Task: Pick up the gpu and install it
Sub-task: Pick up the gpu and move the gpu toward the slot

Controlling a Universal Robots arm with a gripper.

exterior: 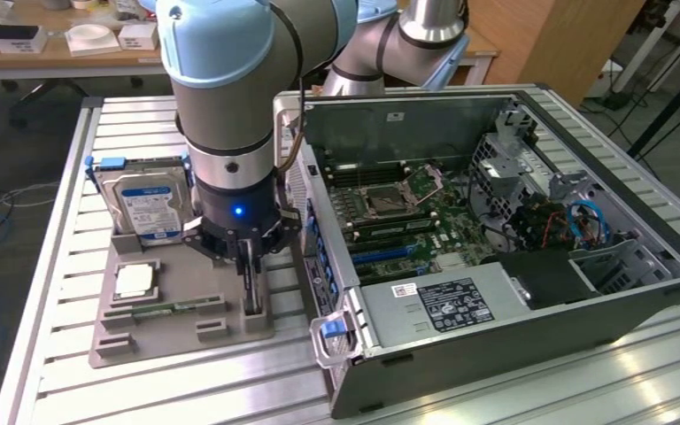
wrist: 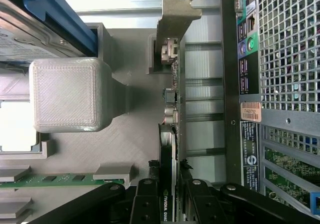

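Jaws pinch the gpu [wrist: 168,144] in its gray stand

The gpu [exterior: 252,297] stands on its thin edge in a slot of the gray stand [exterior: 187,343], which sits on the tabletop [exterior: 63,195]. It is on the side of the stand nearest the computer case [exterior: 517,297]. I think it stands up like that so the jaws can come straight down and squeeze its two flat sides. The arm [exterior: 234,106] points straight down over it. The jaws are mostly closed, one on each flat face of the card, and they look tight on it. The card looks like it sits in its slot, not lifted out. Its silver bracket [wrist: 176,17] is at the end away from the jaws.

The case lies on its side with the big side open, so the green board [exterior: 435,212] faces up. That is likely so parts can go in from above.

Other parts share the stand. The hard drive [exterior: 146,205] with the blue label stands up at the far end. The square chip [exterior: 135,281] lies flat, and the green memory stick [exterior: 177,308] stands on its long edge. All are apart from the gpu.

The back wall of the case [wrist: 280,44] is just beside the card. It stands between the gpu and the board, so it is the thing in the way. A gray block [wrist: 62,95] of the stand is near on the other side, not touching.
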